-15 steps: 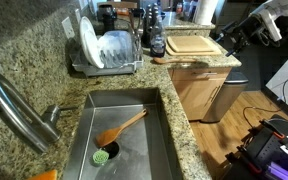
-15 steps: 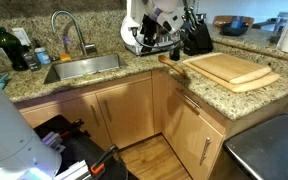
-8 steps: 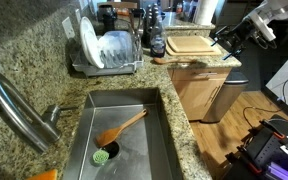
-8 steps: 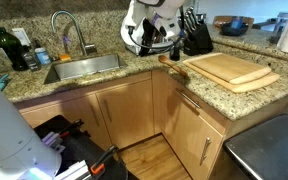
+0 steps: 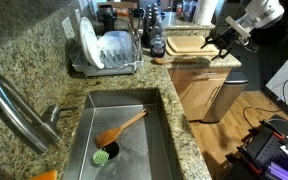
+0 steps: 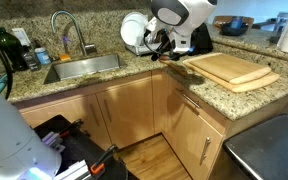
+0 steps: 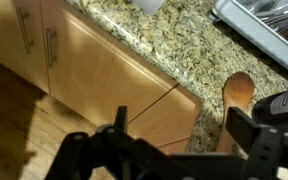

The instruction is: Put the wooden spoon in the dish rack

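Note:
A wooden spoon [image 7: 236,95] lies on the granite counter near its front edge, bowl toward the dish rack; it shows in the wrist view. Another wooden spoon [image 5: 120,126] lies in the sink. The dish rack [image 5: 109,62], chrome wire with white plates in it, stands on the counter behind the sink; its tray corner [image 7: 274,30] shows in the wrist view. My gripper [image 7: 184,140] is open and empty. It hangs in front of the counter edge over the cabinet doors, its right finger beside the spoon's handle. It shows in both exterior views [image 5: 221,44] [image 6: 162,47].
A wooden cutting board [image 6: 230,68] lies on the counter beside the rack, also in an exterior view [image 5: 192,44]. A green brush [image 5: 104,154] lies in the sink [image 5: 84,130]. A tap [image 6: 69,30] and bottles [image 6: 9,48] stand by the sink. Dark bottles [image 5: 156,40] stand next to the rack.
My arm has swung in from beyond the cutting board toward the counter edge near the rack, and the gripper has come lower. The spoons have not moved.

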{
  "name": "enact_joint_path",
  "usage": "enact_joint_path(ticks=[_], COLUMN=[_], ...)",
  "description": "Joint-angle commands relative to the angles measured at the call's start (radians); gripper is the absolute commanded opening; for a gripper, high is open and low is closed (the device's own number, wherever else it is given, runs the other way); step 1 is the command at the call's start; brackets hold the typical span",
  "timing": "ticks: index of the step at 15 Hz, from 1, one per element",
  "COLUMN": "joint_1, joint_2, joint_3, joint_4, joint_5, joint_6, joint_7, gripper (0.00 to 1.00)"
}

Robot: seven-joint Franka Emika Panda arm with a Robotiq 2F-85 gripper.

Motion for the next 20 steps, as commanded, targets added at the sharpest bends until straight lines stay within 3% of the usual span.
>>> enact_joint_path(ticks=[1, 4, 10, 11, 12, 13, 16, 18, 20], joint_1=[-0.012, -0.006, 0.096, 0.150, 0.108, 0.086, 0.099, 0.114, 0.104], joint_2=[0.014, 0.038, 0.184, 0.218, 0.235, 0.175, 0.223, 0.247, 0.267], joint_3=[0.028, 0.021, 0.031, -0.012, 0.050, 0.060, 0.078, 0.057, 0.076], joint_4=[0.013, 0.029, 0.179, 0.212, 0.261, 0.171, 0.243, 0.240, 0.255], joint_5=[-0.004, -0.041, -0.204, -0.220, -0.223, -0.216, -0.228, -0.249, -0.199], joint_6=[0.004, 0.012, 0.267, 0.259, 0.241, 0.252, 0.253, 0.326, 0.404], joint_7=[0.014, 0.065, 0.479, 0.566, 0.649, 0.544, 0.644, 0.708, 0.764], gripper=[1.00, 1.00, 1.00, 1.00, 1.00, 1.00, 1.00, 1.00, 1.00])
